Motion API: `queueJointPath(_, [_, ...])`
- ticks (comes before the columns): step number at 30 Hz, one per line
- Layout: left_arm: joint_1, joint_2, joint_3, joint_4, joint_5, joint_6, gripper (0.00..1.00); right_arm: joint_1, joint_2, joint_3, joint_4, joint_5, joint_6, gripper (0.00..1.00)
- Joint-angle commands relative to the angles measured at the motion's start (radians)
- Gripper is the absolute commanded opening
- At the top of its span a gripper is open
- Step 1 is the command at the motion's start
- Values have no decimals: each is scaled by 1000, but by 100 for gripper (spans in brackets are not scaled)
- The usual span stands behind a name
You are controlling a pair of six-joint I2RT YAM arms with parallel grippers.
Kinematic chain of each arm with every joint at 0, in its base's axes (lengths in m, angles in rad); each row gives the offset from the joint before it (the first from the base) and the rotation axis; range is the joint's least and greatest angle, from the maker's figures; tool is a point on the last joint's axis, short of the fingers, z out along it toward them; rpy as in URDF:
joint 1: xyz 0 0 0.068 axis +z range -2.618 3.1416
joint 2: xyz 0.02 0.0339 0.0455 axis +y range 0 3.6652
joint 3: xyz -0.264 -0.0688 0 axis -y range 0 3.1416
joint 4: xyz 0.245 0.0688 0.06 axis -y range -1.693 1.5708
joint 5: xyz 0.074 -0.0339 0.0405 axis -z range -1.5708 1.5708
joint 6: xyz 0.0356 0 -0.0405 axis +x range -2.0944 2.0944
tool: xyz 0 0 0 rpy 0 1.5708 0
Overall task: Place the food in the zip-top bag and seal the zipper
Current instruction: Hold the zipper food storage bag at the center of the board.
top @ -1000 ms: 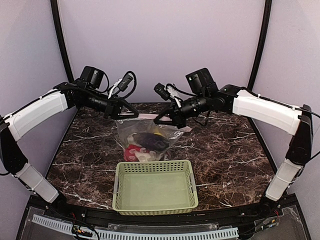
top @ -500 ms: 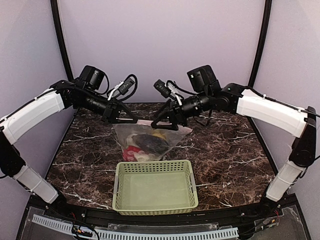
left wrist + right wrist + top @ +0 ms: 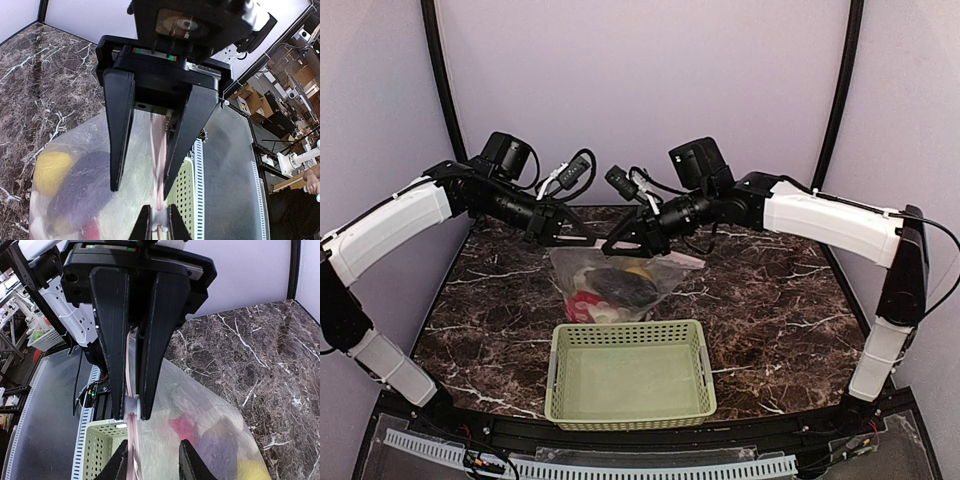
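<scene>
Marble tabletop (image 3: 50, 75), zipper (image 3: 159, 150) in left gripper (image 3: 158, 214)

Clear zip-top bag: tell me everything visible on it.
The clear, crinkly plastic zip-top bag sits toward the back of the dark marbled table, behind the pale green perforated basket, mouth edge raised. Through it show toy foods, among them a dark purple eggplant and a yellow piece. A pinkish zip strip runs along the mouth. The left gripper is shut on it at the small white slider; the right gripper straddles the strip with jaws apart.
</scene>
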Motion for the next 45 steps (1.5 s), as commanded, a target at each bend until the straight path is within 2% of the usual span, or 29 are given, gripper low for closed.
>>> queueJointPath(1, [-3, 1, 8, 8, 28, 0, 1, 16, 15, 38, -1, -39, 0, 30])
queueJointPath(7, [-3, 9, 10, 15, 32, -1, 1, 21, 39, 61, 5, -51, 9, 25])
queueJointPath(12, [-3, 12, 16, 14, 31, 1, 1, 22, 49, 74, 4, -48, 8, 1])
queueJointPath(13, [-2, 13, 18, 12, 29, 2, 1, 22, 49, 72, 3, -45, 7, 0])
queueJointPath(22, [2, 11, 40, -49, -15, 48, 1, 21, 4, 21, 0, 42, -6, 0])
queueJointPath(27, [51, -10, 35, -61, -14, 62, 1, 9, -44, -29, -4, 81, -12, 0])
queueJointPath(45, [105, -57, 27, -137, -80, 128, 1, -33, -98, -60, -22, 96, -30, 0])
